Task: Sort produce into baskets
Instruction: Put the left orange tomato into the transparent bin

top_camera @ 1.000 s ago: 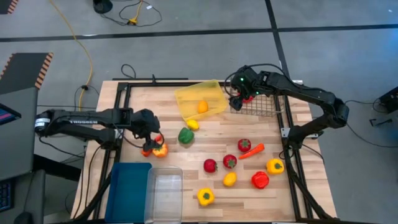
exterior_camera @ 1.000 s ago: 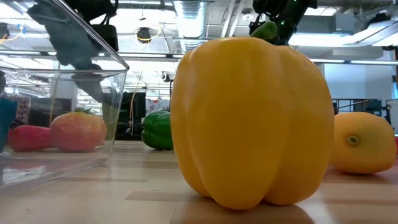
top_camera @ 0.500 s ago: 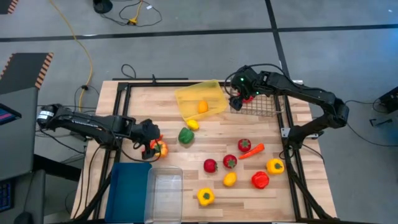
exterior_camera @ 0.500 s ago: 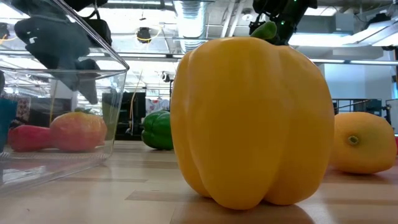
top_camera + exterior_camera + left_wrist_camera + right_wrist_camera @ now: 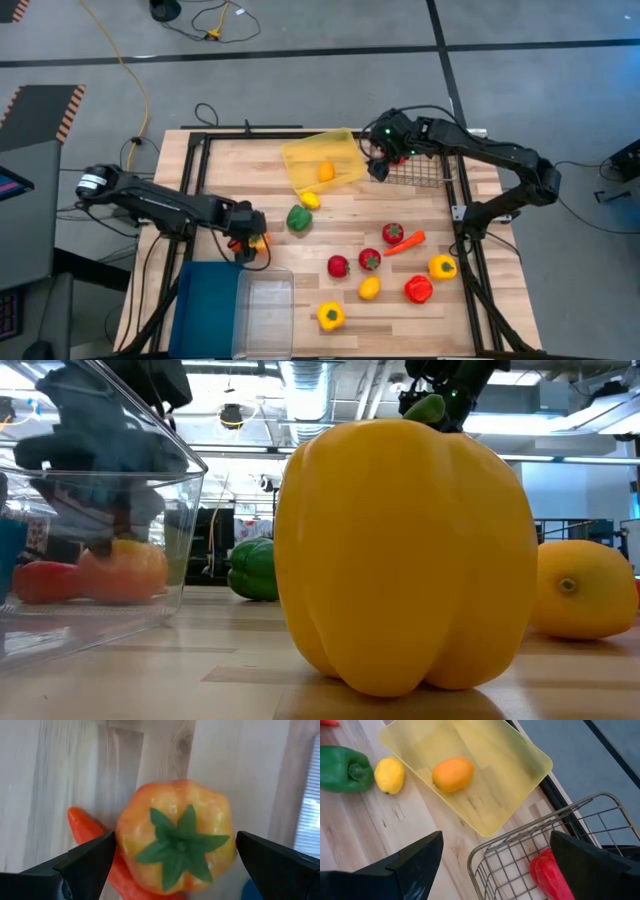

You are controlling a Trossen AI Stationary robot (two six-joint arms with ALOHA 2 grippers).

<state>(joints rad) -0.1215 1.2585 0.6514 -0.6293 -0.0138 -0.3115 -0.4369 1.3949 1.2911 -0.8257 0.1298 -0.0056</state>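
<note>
Wooden tabletop (image 5: 340, 215) below, the left gripper (image 5: 172, 862) hangs with fingers spread wide on either side of an orange-yellow tomato (image 5: 176, 837), a red pepper (image 5: 92, 837) touching it just beyond. Closing now might catch both. Well apart, the right gripper (image 5: 495, 870) waits open over the wire basket (image 5: 540, 850).

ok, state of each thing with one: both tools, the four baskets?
left tool: open, straddling the orange-yellow tomato
right tool: open, empty, above the wire basket
yellow tray: holds one orange fruit
wire basket: holds a red piece
blue bin: looks empty
clear bin: looks empty
</note>
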